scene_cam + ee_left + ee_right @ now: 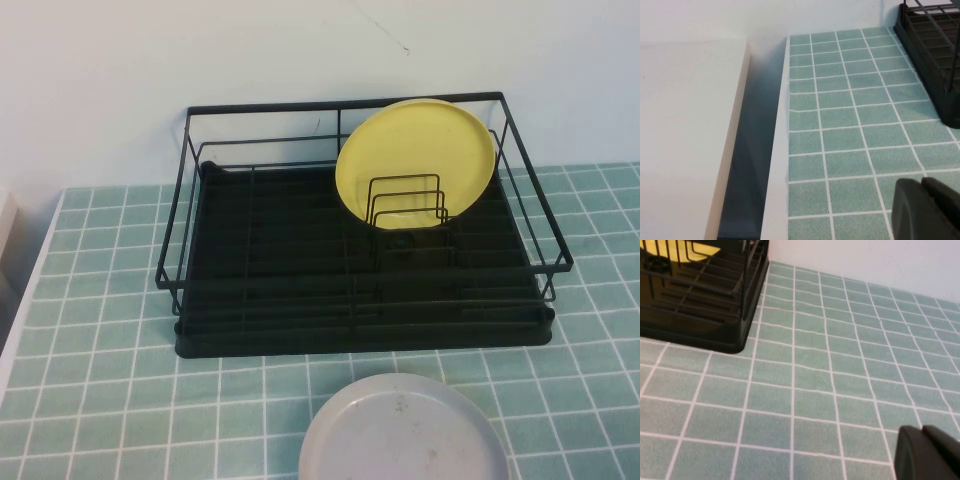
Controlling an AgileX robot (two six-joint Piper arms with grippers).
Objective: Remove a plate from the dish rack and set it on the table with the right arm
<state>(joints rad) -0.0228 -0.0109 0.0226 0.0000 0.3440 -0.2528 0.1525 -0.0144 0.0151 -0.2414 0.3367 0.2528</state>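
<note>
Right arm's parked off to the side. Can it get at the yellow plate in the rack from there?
Probably yes. The plate stands upright in the dish rack with its top edge clear above the wires. The right gripper hangs over bare table beside the rack; the left gripper is on the far side.

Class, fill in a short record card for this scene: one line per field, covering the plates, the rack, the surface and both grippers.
Yellow plate: round pale-yellow plate standing on edge among the upright wire dividers, at the rack's rear right
Rack: large black wire dish rack with tray base, on the table
Grey plate: round grey plate lying flat in front of the rack
Surface: pale-green tiled table
Left gripper: black left gripper over bare tiles left of the rack, fingers together
Right gripper: black right gripper over bare tiles right of the rack, fingers together
Task stage: plate not yet taken
</note>
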